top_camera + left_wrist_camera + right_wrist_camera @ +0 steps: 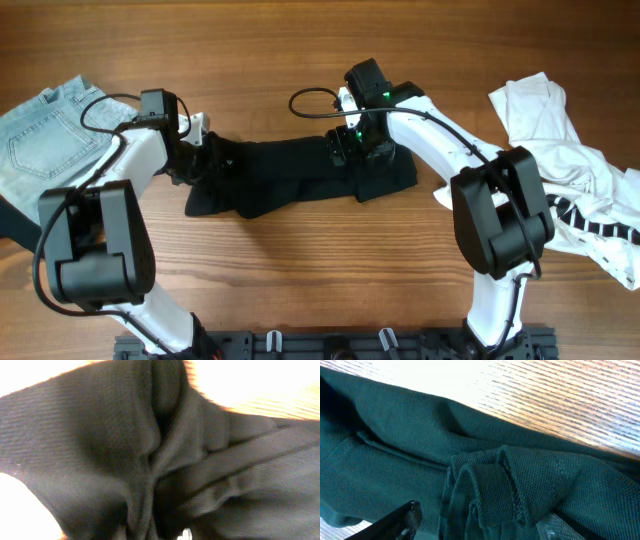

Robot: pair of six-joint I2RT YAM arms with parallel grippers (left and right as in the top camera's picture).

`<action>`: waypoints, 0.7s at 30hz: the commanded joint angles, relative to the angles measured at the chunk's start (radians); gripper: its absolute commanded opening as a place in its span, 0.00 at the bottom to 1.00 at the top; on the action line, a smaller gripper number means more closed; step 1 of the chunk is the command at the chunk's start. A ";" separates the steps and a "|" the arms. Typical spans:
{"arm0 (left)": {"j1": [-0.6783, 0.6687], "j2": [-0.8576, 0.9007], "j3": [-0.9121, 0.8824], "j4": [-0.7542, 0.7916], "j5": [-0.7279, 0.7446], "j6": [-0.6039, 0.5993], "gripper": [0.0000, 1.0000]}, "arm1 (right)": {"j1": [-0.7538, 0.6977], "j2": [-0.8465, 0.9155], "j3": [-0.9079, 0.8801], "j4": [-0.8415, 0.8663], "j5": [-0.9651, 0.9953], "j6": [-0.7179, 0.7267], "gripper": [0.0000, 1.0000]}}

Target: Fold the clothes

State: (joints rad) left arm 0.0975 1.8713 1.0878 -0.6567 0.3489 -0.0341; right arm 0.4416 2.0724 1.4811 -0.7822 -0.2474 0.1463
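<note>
Right pincer (352, 148) pinches bunched folds of the black garment (290, 178), which runs away from it toward the left pincer (205, 158). Left pincer is buried in the cloth's other end; grip can't tell. Garment lies on the counter (300, 50).

The wooden table (300, 290) carries three pieces of clothing. A black garment (290, 175) lies stretched out in the middle, a pair of light blue jeans (40, 135) lies at the left edge, and a white garment with black stripes (580, 190) lies crumpled at the right edge, well apart from the black one.
</note>
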 commanded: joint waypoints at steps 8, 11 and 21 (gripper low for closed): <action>0.018 -0.004 0.179 -0.285 -0.318 -0.050 0.15 | -0.148 -0.101 0.074 -0.116 0.069 0.011 0.79; 0.053 -0.028 0.311 -0.393 -0.406 -0.065 0.16 | -0.246 -0.200 0.075 -0.133 0.069 0.004 0.82; -0.106 -0.033 0.472 -0.564 -0.393 -0.117 0.19 | -0.351 -0.235 0.071 -0.233 0.066 -0.094 0.82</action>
State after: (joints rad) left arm 0.0872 1.8584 1.5410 -1.2201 -0.0319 -0.1257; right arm 0.0845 1.8343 1.5471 -1.0134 -0.1890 0.0849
